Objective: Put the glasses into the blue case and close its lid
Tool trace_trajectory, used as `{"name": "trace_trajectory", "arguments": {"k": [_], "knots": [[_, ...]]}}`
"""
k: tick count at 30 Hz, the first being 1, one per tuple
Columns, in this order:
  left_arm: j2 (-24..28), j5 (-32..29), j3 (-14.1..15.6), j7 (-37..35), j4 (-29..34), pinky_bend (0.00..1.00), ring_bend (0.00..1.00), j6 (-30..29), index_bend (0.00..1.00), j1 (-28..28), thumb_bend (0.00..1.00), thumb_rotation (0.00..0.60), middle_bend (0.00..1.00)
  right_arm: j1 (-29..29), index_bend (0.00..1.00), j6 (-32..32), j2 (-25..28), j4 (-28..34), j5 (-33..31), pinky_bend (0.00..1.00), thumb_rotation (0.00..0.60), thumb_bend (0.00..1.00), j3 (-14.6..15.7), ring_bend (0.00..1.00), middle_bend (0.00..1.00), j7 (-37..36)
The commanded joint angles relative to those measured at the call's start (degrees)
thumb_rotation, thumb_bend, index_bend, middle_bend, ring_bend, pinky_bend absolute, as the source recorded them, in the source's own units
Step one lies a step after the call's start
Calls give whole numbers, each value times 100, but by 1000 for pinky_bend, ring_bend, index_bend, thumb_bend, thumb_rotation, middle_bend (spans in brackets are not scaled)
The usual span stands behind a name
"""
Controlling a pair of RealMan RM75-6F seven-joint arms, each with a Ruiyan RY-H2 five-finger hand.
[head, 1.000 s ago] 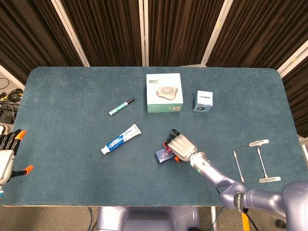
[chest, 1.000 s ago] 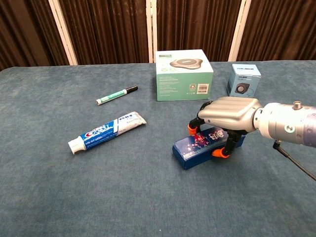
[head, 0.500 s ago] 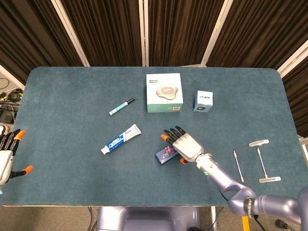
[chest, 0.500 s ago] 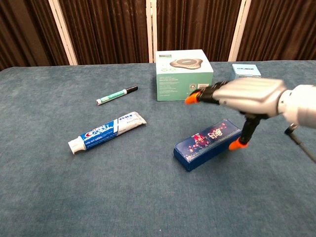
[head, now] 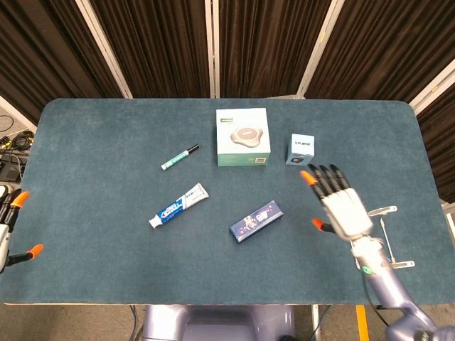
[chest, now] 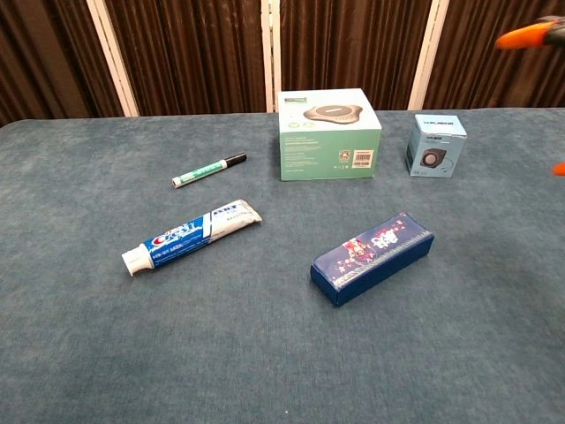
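Lying apart: one blue case (head: 257,221), one glasses (head: 382,231).

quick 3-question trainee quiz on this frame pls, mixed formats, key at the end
1. True or false: the clear-lensed glasses already lie inside the closed blue rectangular case.
2. Multiple choice: what lies nearest the blue and white toothpaste tube? A) green marker pen B) small blue box C) the glasses.
3. Fill in: the right hand holds ____, fingers spread.

Key
1. False: they lie on the teal felt table, right of the case, partly behind the right hand.
2. A.
3. Nothing; it hovers between case and glasses.
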State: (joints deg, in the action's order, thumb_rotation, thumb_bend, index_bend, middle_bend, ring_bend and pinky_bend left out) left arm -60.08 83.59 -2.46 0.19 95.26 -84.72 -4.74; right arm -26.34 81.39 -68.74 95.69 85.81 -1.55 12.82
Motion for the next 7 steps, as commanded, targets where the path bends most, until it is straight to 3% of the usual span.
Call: {"name": "trace_trajectory", "arguments": {"k": [1,7], "knots": [[26,18,-12,-99,-34,0,0,-51,0,29,0,600,0,343,10,380,90,-185,269,0,600,0,136,0,0,-198],[52,35,-21,-201,-62,0,0,-89,0,54,0,600,0,689,0,611,47,-507,317,0,600,0,201,0,0,-343]]}}
